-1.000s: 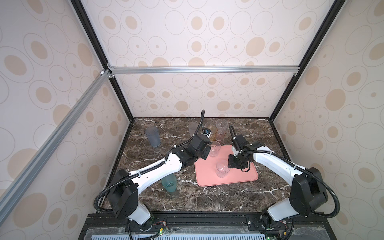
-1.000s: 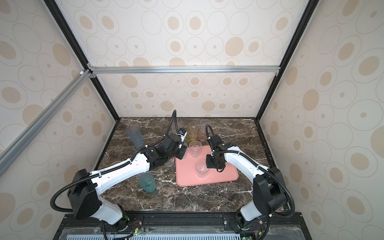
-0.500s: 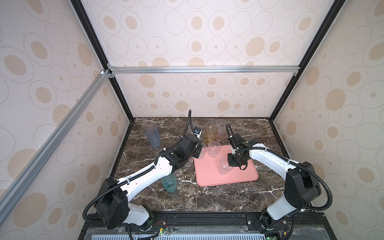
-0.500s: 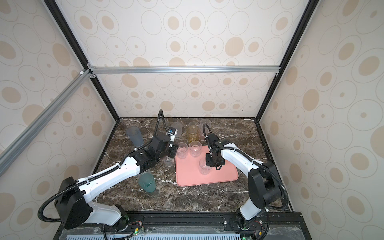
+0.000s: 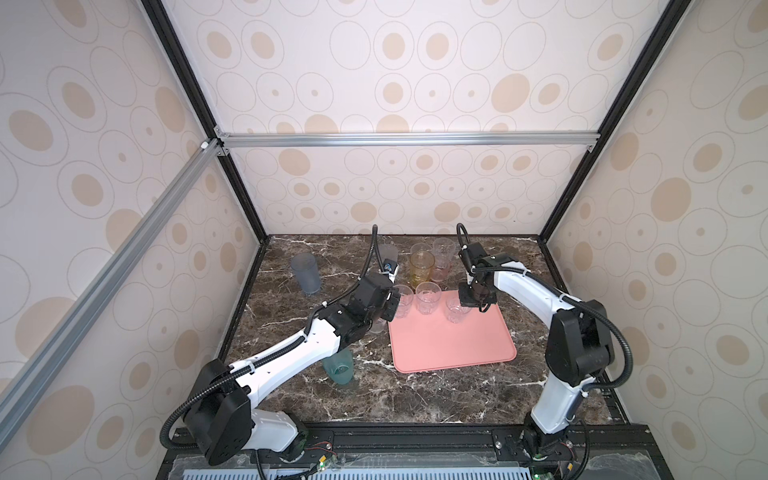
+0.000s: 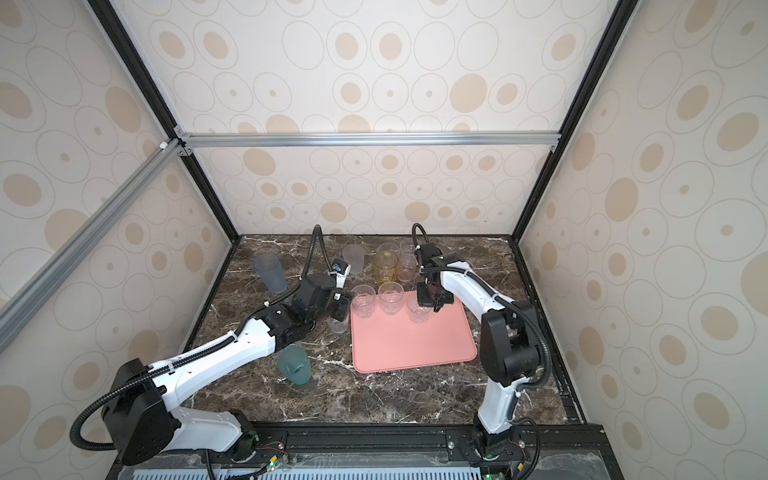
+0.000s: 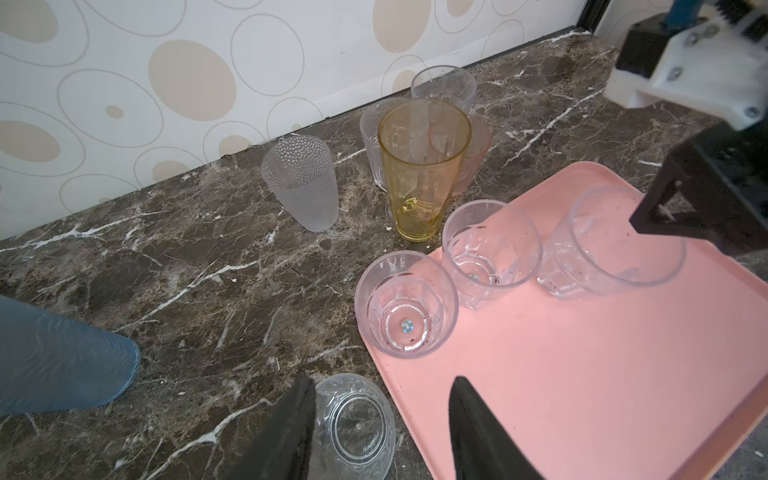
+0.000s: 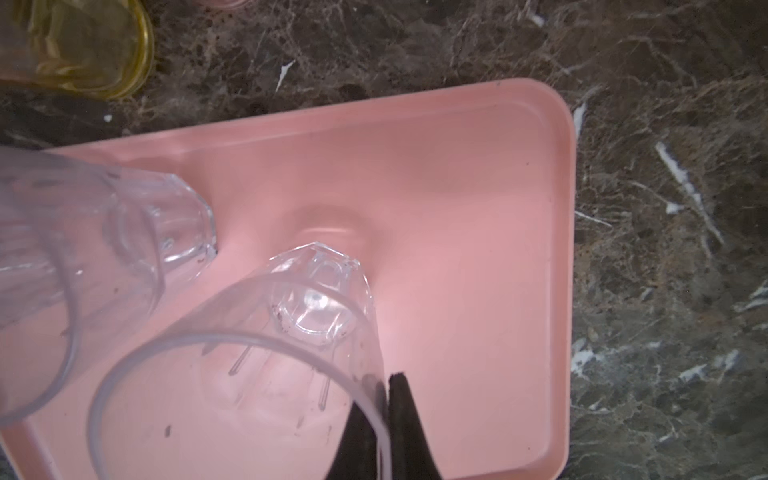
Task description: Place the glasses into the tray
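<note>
Fingers of right gripper closed on clear tumbler rim, wall pinched between them, tumbler inside the tray. Fingers of left gripper half apart, holding nothing; small clear glass below, between them.

Tray: the near part of the floor is bare, open from above and from the front. A row of three clear glasses blocks the far edge. The right gripper pinches the rim of the rightmost glass, closing off that corner. Behind the row, the amber glass and its cluster stand packed, leaving no passage. A short clear glass sits just beside the tray's left rim, under the left gripper, jaws apart. The teal glass obstructs the front-left counter; the front-right is open.
</note>
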You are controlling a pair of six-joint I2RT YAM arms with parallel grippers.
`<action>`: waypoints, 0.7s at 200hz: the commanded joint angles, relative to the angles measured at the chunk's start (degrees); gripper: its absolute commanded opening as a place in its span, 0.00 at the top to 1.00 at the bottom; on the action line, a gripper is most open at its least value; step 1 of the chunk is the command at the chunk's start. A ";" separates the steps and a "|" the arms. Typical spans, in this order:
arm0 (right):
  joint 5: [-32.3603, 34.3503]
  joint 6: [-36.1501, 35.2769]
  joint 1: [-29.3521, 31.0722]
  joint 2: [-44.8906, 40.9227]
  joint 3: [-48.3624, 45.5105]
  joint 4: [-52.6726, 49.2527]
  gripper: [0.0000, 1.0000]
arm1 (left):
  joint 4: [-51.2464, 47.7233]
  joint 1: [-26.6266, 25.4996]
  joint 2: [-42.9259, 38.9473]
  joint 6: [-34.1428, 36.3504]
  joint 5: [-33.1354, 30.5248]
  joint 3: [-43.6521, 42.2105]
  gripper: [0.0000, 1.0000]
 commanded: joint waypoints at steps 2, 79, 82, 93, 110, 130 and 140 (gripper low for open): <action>0.52 -2.00 -1.29 3.42 4.24 -0.95 0.93 | -0.36 0.50 -1.21 -1.82 -0.93 -0.34 0.48; -1.09 -1.66 -2.45 10.37 11.11 -2.44 0.93 | -1.01 0.50 0.53 -1.85 -1.92 0.81 0.48; -0.87 -1.68 -2.41 10.39 11.07 -2.48 0.93 | -1.00 0.57 0.64 -1.83 -1.93 0.90 0.48; -0.33 -1.90 -2.45 10.55 10.88 -2.69 0.91 | -0.97 0.53 1.11 -1.56 -1.93 1.13 0.48; 0.36 -2.32 -2.46 10.83 11.27 -3.32 0.85 | -0.96 0.52 2.19 -1.39 -1.76 1.90 0.48; 0.62 -2.44 -2.45 10.70 12.90 -5.02 0.71 | -1.22 0.55 3.42 -1.13 -1.31 3.30 0.48; -0.56 -2.49 -2.46 10.15 14.34 -6.33 0.65 | -1.30 0.56 3.82 -1.03 -1.46 3.91 0.48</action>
